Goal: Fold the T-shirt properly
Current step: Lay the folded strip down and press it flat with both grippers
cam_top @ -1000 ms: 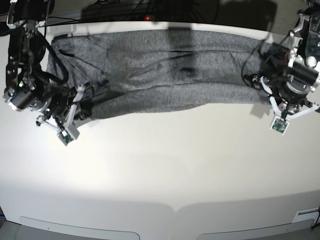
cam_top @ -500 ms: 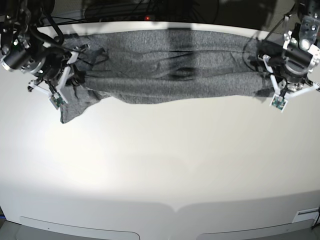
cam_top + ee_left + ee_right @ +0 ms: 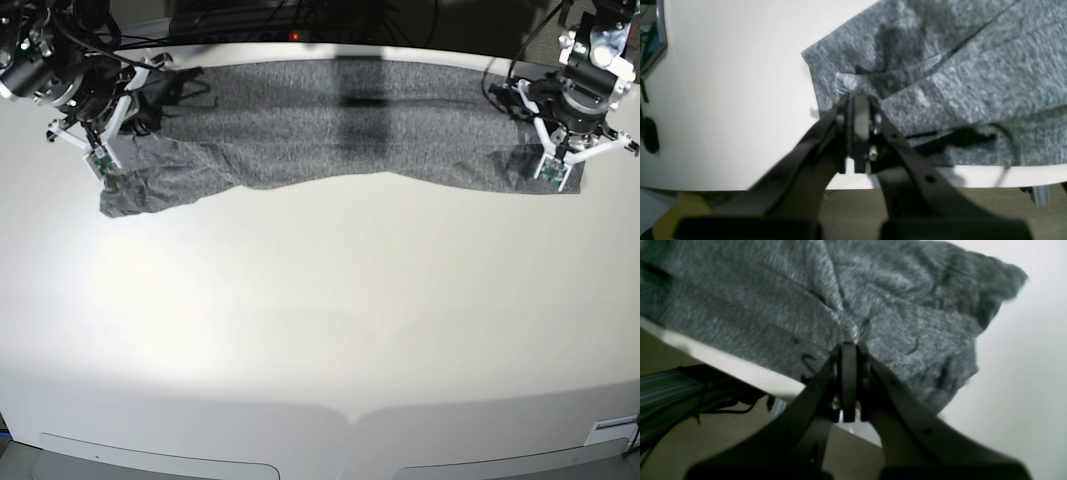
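Jaws: both pairs pinch T-shirt [image 3: 330,125] | left at one end | right at other

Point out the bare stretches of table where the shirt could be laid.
Bare: the white table from the heather-grey knit T-shirt's near edge to the front rim. Crowded: the far edge, where the shirt stretches between the left gripper and right gripper, both shut on it.

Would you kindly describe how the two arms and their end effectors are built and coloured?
Both arms are black, trailing loose black cables. Each carries white bracket struts and a small square green board near its tip. The left end effector and right end effector have matte black, tapering fingers with small round holes, ending in flat dark pads.
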`<move>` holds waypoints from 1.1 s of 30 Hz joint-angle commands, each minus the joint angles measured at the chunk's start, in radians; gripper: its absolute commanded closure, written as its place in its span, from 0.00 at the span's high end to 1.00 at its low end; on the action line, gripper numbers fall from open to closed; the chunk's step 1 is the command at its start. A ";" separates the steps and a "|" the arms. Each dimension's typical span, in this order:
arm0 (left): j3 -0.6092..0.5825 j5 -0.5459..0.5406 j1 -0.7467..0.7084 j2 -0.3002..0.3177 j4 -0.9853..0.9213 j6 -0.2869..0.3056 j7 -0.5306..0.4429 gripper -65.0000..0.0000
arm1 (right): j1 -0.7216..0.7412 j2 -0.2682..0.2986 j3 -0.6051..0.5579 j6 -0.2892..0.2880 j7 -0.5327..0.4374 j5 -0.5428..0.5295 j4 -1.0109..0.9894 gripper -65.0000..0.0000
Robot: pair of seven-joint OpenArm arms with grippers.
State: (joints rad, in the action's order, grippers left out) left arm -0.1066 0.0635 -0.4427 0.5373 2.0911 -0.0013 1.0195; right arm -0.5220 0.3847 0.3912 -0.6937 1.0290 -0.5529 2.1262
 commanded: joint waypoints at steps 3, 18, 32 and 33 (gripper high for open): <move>0.008 0.015 0.005 0.011 0.018 -0.014 -0.026 0.00 | -0.002 -0.020 0.006 -0.004 -0.019 -0.008 0.007 0.00; 0.008 0.015 0.005 0.011 0.018 -0.014 -0.003 0.00 | -0.007 -0.044 0.001 -0.004 0.003 -0.036 0.007 0.32; 0.008 0.019 0.005 0.011 0.018 -0.014 -0.027 0.41 | -0.007 -0.044 0.001 -0.004 -0.153 -0.191 0.007 0.33; 0.008 0.020 0.005 0.012 0.018 -0.014 -0.027 0.42 | -0.007 -0.044 0.001 -0.004 -0.150 -0.191 0.007 0.33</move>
State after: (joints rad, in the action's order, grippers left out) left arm -0.1066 0.0639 -0.4427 0.5369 2.0911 -0.0048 1.0042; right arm -0.5297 0.3298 0.3866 -0.6937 0.8959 -0.7288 2.1201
